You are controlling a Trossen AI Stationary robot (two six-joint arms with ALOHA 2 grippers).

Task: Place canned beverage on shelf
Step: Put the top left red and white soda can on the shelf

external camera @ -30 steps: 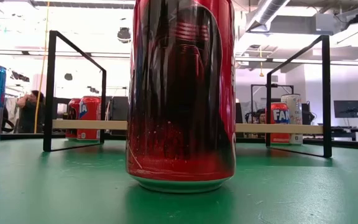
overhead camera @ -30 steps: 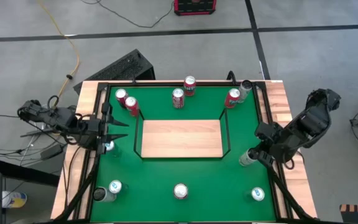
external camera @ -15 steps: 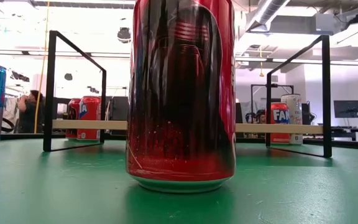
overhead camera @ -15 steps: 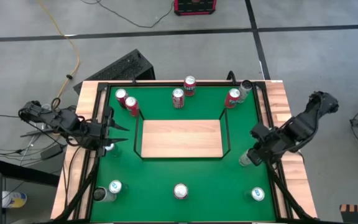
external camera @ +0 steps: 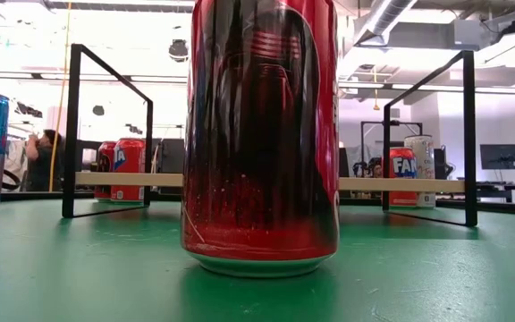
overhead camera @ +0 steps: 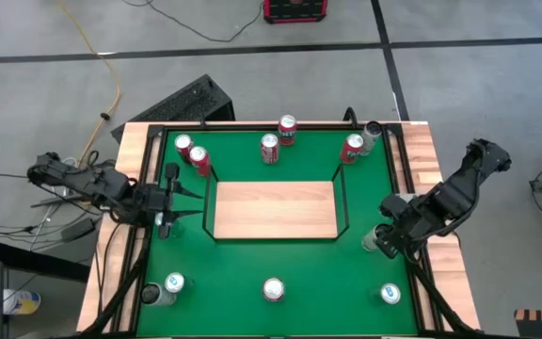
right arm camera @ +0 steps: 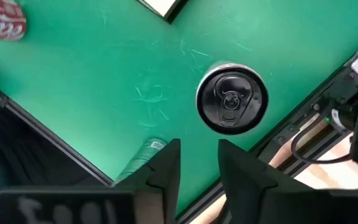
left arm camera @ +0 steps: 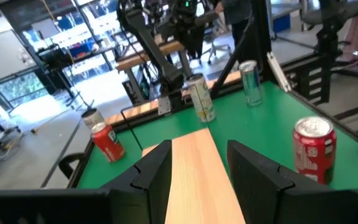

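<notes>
The shelf (overhead camera: 274, 209) is a light-wood board with black wire rails, standing in the middle of the green table; nothing stands on it. A silver can (overhead camera: 373, 240) stands upright near the table's right edge. My right gripper (overhead camera: 389, 235) hangs over that can, pointing down, open. In the right wrist view the can's dark top (right arm camera: 232, 104) lies ahead of the fingers, not between them (right arm camera: 199, 165). My left gripper (overhead camera: 172, 202) is at the shelf's left end, level and open, with the board (left arm camera: 194, 155) showing between its fingers.
Red cans (overhead camera: 196, 158) (overhead camera: 287, 127) (overhead camera: 352, 147) and a silver can (overhead camera: 372, 130) stand along the far edge. Four more cans (overhead camera: 173, 282) (overhead camera: 272, 289) (overhead camera: 389, 295) stand along the near edge. The red one fills the low view. Wooden rims border the table.
My right gripper has sunk and drifted a little toward the table's near edge, closer over the silver can, and its wrist has rolled. My left gripper has edged toward the shelf's left end. No can has moved.
</notes>
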